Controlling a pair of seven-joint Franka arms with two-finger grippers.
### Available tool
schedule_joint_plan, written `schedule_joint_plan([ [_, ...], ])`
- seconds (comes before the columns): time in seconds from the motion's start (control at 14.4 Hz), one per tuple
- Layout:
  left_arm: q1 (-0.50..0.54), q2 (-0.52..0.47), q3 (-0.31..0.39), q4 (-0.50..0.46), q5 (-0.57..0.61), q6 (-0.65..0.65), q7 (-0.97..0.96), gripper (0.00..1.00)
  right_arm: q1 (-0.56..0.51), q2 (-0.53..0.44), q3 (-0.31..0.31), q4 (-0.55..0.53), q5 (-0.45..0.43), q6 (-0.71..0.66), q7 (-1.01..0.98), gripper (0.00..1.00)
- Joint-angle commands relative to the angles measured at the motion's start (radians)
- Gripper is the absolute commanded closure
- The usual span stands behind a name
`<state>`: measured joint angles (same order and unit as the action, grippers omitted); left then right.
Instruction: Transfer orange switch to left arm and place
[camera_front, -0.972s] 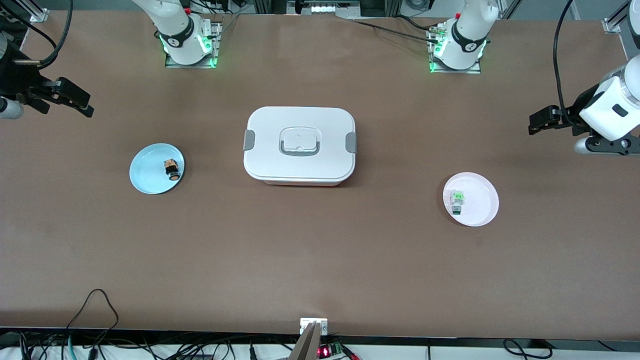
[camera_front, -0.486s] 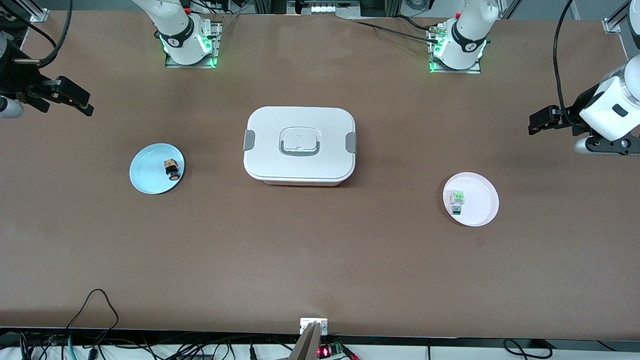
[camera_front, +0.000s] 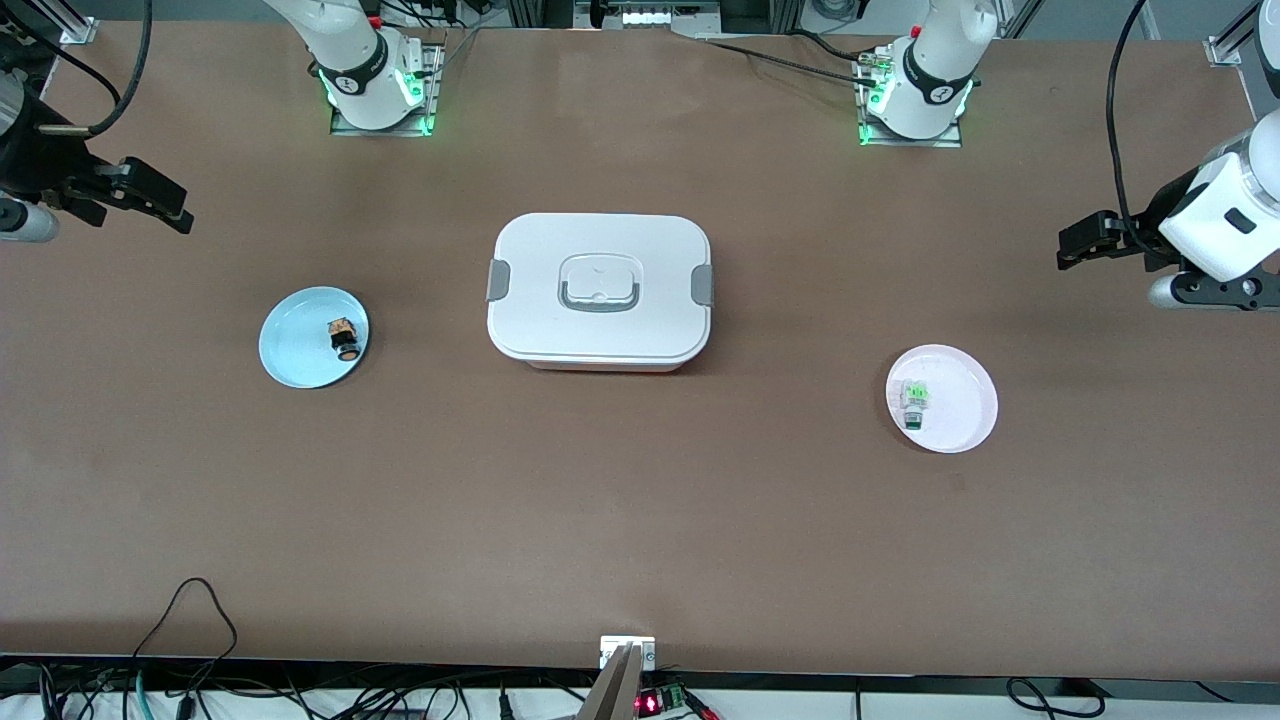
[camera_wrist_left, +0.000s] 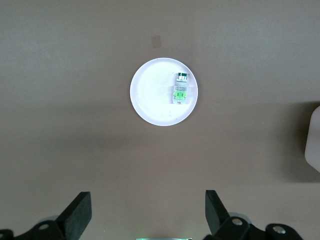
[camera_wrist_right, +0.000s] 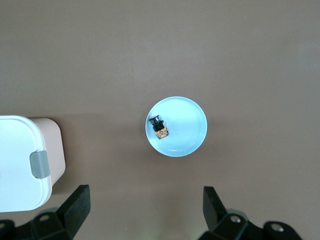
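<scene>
The orange switch (camera_front: 343, 338) lies on a light blue plate (camera_front: 295, 340) toward the right arm's end of the table. In the right wrist view the orange switch (camera_wrist_right: 159, 128) and its plate (camera_wrist_right: 186, 125) lie well below my open, empty right gripper (camera_wrist_right: 145, 196). That right gripper (camera_front: 160, 203) hangs over bare table at the table's end. The white box (camera_front: 600, 290) stands shut at the table's middle. My left gripper (camera_front: 1078, 244) hangs open and empty over the left arm's end; the left gripper (camera_wrist_left: 147, 198) holds nothing.
A pale pink plate (camera_front: 962, 400) with a green-and-white part (camera_front: 913, 398) sits toward the left arm's end, a little nearer the camera than the box. The left wrist view shows that plate (camera_wrist_left: 150, 92), the part (camera_wrist_left: 180, 89) and a box corner (camera_wrist_left: 314, 145). Cables hang at the front edge.
The right gripper has shifted slightly over the table's end. The left arm, the box and both plates have not moved.
</scene>
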<state>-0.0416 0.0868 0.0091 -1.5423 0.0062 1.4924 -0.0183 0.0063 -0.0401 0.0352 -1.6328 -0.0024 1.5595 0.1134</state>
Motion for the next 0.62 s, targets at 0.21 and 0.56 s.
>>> schedule_joint_plan([
  [0.21, -0.006, 0.002, 0.008, 0.021, -0.02, -0.021, 0.017, 0.0, 0.012, 0.052, 0.0, -0.103, 0.005, 0.071, -0.139, 0.0],
  [0.56, -0.004, 0.002, 0.009, 0.021, -0.02, -0.021, 0.017, 0.0, 0.015, 0.051, 0.002, -0.3, 0.009, 0.287, -0.225, 0.0],
])
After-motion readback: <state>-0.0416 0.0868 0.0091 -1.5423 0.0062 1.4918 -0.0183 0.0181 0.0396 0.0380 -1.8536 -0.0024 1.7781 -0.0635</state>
